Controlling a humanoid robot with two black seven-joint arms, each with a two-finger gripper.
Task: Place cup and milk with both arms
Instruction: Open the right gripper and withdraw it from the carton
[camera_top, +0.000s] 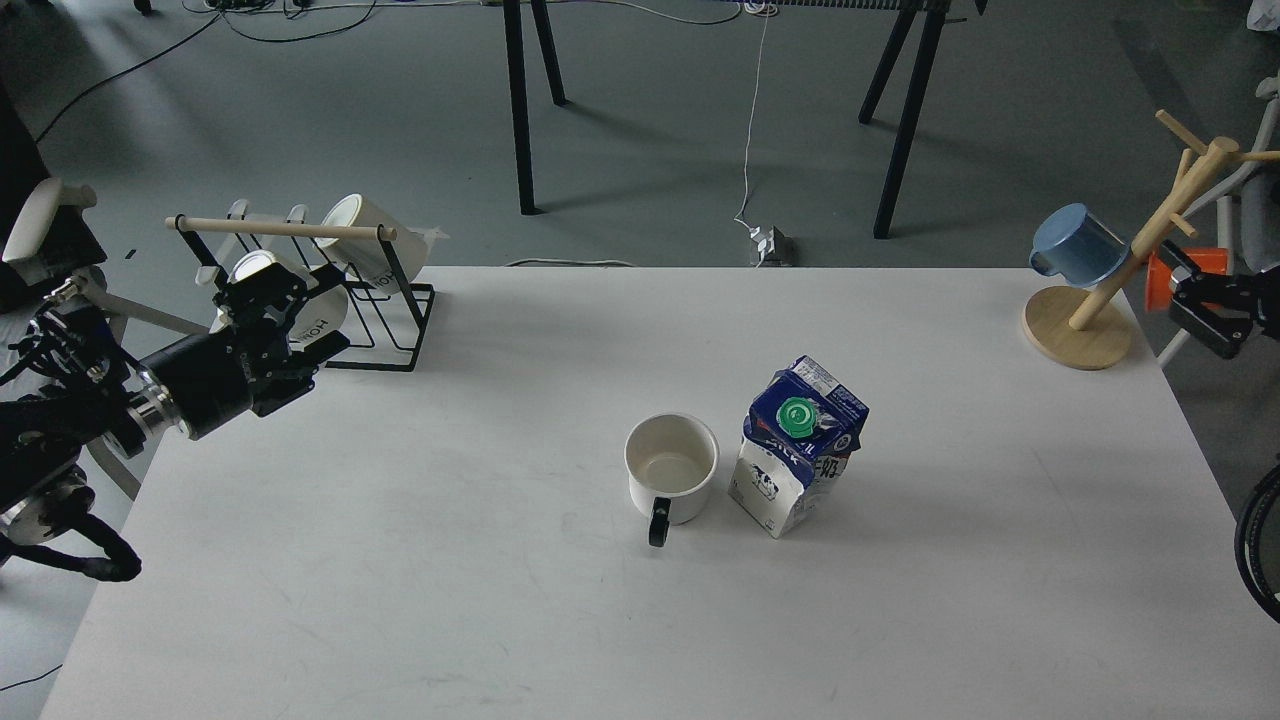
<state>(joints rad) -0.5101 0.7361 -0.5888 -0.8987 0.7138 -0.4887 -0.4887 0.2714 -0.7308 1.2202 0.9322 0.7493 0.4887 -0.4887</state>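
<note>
Head view: the cup (671, 468) stands upright near the middle of the white table (400, 560), mouth open upward, its black handle turned toward the near edge. Just beside it on the right, apart by a narrow gap, stands the milk (796, 460), upright, green cap on top.

The left gripper (268, 322) hangs over the table's far left corner, right in front of the black wire rack (395, 330) holding lettered cream mugs (365, 235); it is dark and seen against the rack, so I cannot tell whether its jaws are apart or together. It holds nothing visible and is well apart from the cup.

The right gripper (1205, 318) sits past the table's right edge, near the wooden mug tree (1085, 325) carrying a blue mug (1078, 248). It is probably empty; its jaws are wide open. It is well apart from the milk.

Bare tabletop lies on all sides of cup and carton, widest toward the near edge and left.
</note>
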